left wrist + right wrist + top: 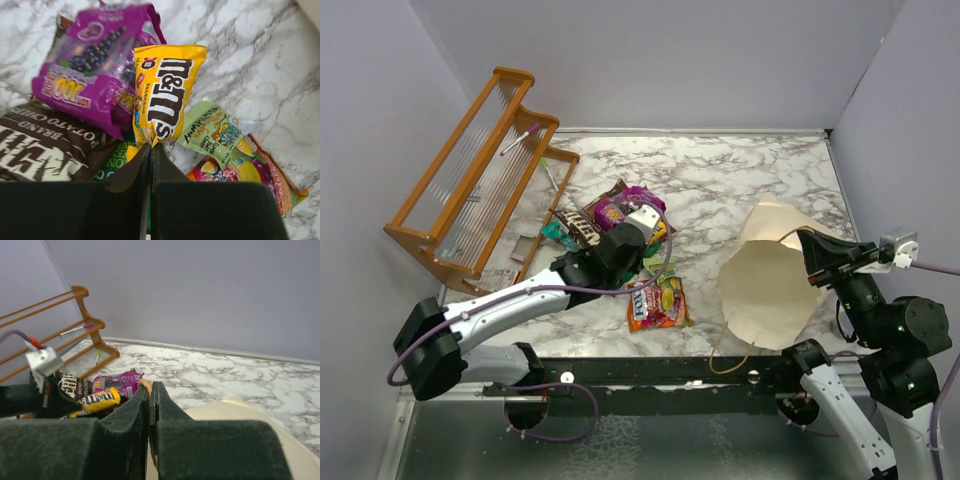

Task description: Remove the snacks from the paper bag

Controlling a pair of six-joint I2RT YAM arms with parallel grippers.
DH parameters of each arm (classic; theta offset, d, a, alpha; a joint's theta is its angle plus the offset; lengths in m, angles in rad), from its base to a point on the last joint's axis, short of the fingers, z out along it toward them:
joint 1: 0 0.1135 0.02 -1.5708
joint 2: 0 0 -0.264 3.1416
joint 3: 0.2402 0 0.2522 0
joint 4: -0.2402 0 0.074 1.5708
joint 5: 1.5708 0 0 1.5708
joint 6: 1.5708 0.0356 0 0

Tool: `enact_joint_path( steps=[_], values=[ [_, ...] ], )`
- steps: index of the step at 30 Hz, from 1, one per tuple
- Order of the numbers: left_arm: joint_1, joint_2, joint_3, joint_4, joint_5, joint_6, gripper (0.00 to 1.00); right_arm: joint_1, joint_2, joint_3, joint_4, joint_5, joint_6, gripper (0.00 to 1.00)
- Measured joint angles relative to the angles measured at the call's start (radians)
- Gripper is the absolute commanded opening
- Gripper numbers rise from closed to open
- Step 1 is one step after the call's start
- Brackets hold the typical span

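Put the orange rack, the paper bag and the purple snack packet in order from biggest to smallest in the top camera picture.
1. orange rack
2. paper bag, not far behind. It stands up toward the camera, so this gap is unsure.
3. purple packet, clearly the smallest.

The white, grey-veined marble counter [740, 170] carries an orange wooden rack [475, 178] at its far left corner. Left of centre lie a glossy brown crisp packet [582, 224], a magenta-purple packet [618, 208] touching it, and a red-orange sweets packet [658, 303] nearer the front edge. A creased beige paper bag [765, 285] sits towards the near right corner.
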Motion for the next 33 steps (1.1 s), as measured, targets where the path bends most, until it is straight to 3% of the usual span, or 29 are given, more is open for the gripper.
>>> enact_joint_path(
  steps=[5,17,21,28,33],
  values=[
    [0.006,0.133,-0.024,0.002,0.070,-0.042,0.03,0.000,0.000,0.010,0.000,-0.012,0.004,0.02],
    [0.018,0.232,-0.094,0.009,0.084,-0.137,0.62,0.000,0.136,0.023,0.097,-0.130,0.039,0.02],
    [0.019,0.164,-0.143,0.013,0.081,-0.159,0.74,0.000,0.267,0.077,0.165,-0.167,0.071,0.02],
    [0.019,-0.046,-0.187,0.032,0.074,-0.166,0.84,0.000,0.476,0.201,0.296,-0.179,0.161,0.02],
    [0.019,-0.154,-0.189,0.031,0.073,-0.166,0.87,0.001,0.627,0.323,0.324,0.010,0.183,0.02]
  ],
)
